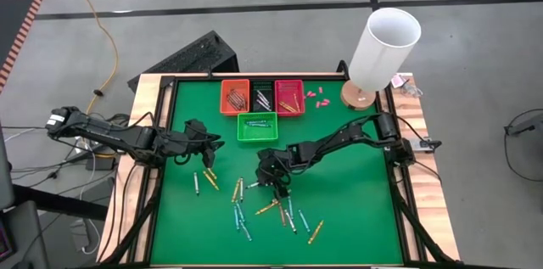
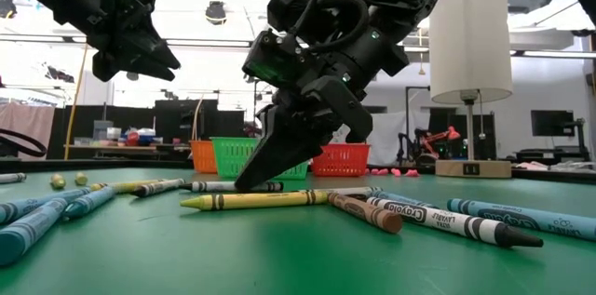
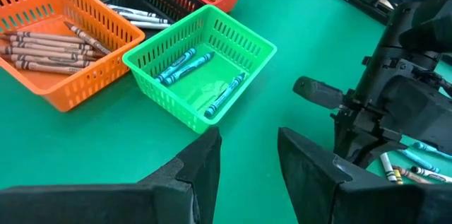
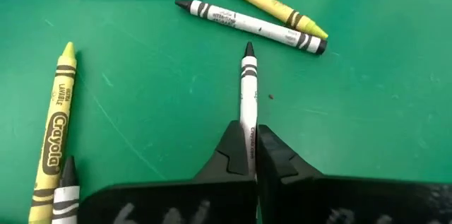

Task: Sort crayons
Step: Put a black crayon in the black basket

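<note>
Several loose crayons [image 1: 254, 210] lie on the green mat [image 1: 339, 210], yellow, blue, brown and white ones. My right gripper [image 4: 253, 133] is down among them near the mat's middle [image 1: 273, 182], shut on a white crayon [image 4: 248, 90]. My left gripper [image 3: 247, 143] hangs open and empty above the mat's left part [image 1: 212, 137], facing the green basket [image 3: 201, 68], which holds blue crayons. My right gripper pinches the white crayon's rear part [image 4: 250, 136] between its two fingertips. The fingers slant down from the table's right and lie along the crayon. The crayon's pointed end [image 4: 248, 49] sticks out ahead of the fingers, and the crayon lies level on the mat [image 2: 228, 186].
Orange [image 1: 235, 96], black [image 1: 262, 96] and red [image 1: 289, 96] baskets stand in a row at the far edge, with the green basket [image 1: 257, 127] in front of them. A white lamp [image 1: 382, 48] stands at the far right corner. Small pink bits [image 1: 316, 97] lie beside the red basket.
</note>
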